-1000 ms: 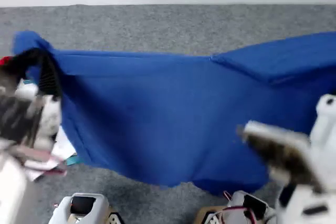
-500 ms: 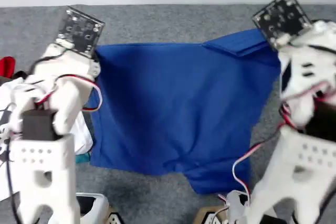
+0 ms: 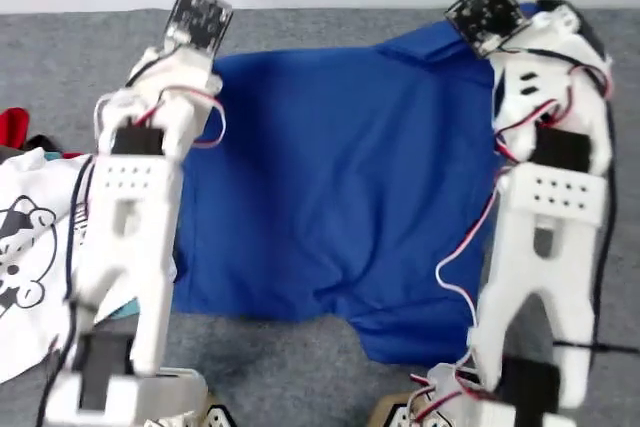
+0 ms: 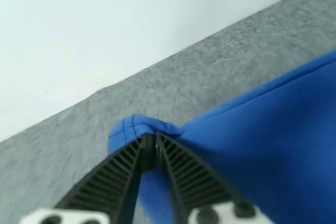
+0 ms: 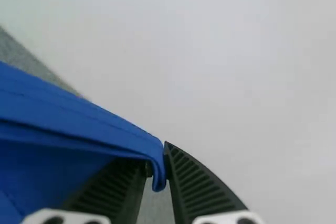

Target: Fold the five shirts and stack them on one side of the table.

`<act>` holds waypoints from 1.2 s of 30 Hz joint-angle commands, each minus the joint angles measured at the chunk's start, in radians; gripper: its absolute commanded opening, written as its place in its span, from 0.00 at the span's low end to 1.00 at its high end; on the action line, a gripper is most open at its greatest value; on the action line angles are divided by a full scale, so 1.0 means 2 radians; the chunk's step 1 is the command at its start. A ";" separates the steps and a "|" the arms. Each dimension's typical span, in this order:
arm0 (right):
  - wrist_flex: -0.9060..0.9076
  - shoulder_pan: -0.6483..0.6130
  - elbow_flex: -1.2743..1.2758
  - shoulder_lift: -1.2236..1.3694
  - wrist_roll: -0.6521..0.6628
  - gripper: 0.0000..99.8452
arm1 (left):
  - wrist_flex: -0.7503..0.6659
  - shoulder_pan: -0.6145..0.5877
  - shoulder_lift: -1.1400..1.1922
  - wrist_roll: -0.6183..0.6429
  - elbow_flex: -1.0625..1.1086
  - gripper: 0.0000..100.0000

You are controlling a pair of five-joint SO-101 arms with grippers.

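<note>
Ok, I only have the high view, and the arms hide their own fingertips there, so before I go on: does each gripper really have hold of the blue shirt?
Observer: Yes for both. The left gripper is shut on a bunched corner of the blue shirt.
Operator: Deep bite, or just the edge?
Observer: A little cloth pokes out past its tips, so the corner sits right through the fingers.
Operator: And the other arm?
Observer: The right gripper is shut on a folded edge, with several layers of cloth between the fingers.
</note>
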 commanded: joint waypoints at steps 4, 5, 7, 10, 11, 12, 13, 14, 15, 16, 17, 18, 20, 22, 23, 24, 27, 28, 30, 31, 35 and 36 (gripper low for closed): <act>-0.138 -0.011 -0.008 0.053 0.021 0.01 | 0.021 -0.002 0.130 -0.025 -0.199 0.00; -0.149 -0.011 -0.008 0.061 0.032 0.01 | 0.037 -0.001 0.149 -0.038 -0.226 0.00; -0.172 -0.011 -0.008 0.076 0.042 0.01 | 0.061 0.000 0.183 -0.054 -0.277 0.00; -0.181 -0.011 -0.008 0.089 0.044 0.01 | 0.104 -0.001 0.222 -0.061 -0.343 0.00; -0.181 -0.011 -0.008 0.091 0.044 0.01 | 0.124 0.000 0.231 -0.061 -0.362 0.00; -0.180 -0.012 -0.007 0.092 0.044 0.01 | 0.147 0.001 0.239 -0.061 -0.379 0.00; -0.175 -0.012 -0.006 0.092 0.044 0.01 | 0.173 0.002 0.248 -0.061 -0.395 0.00; -0.162 -0.013 -0.006 0.092 0.044 0.01 | 0.200 0.005 0.254 -0.062 -0.408 0.00; -0.145 -0.014 -0.006 0.090 0.044 0.01 | 0.227 0.008 0.259 -0.068 -0.418 0.00; -0.125 -0.016 -0.006 0.089 0.044 0.01 | 0.255 0.011 0.262 -0.076 -0.425 0.00; -0.102 -0.016 -0.007 0.087 0.044 0.01 | 0.282 0.012 0.264 -0.085 -0.428 0.00; -0.076 -0.016 -0.007 0.082 0.044 0.01 | 0.310 0.015 0.265 -0.094 -0.429 0.00; -0.013 -0.016 -0.007 0.068 0.044 0.01 | 0.368 0.020 0.268 -0.110 -0.429 0.00; 0.055 -0.016 -0.007 0.051 0.044 0.01 | 0.427 0.021 0.269 -0.125 -0.429 0.00; 0.088 -0.016 -0.007 0.043 0.044 0.01 | 0.452 0.023 0.269 -0.129 -0.429 0.00; 0.120 -0.016 -0.007 0.036 0.043 0.01 | 0.476 0.023 0.269 -0.132 -0.429 0.00; 0.208 -0.016 -0.006 0.014 0.041 0.01 | 0.536 0.022 0.269 -0.131 -0.429 0.00; 0.234 -0.015 -0.006 0.008 0.041 0.01 | 0.549 0.022 0.269 -0.131 -0.428 0.00; 0.287 -0.015 -0.005 -0.006 0.041 0.01 | 0.549 0.021 0.265 -0.130 -0.409 0.00; 0.314 -0.016 -0.005 -0.011 0.041 0.01 | 0.549 0.021 0.262 -0.130 -0.398 0.00; 0.412 -0.017 -0.005 -0.026 0.041 0.01 | 0.549 0.027 0.249 -0.130 -0.327 0.00; 0.434 -0.016 -0.005 -0.028 0.041 0.01 | 0.549 0.029 0.242 -0.131 -0.306 0.00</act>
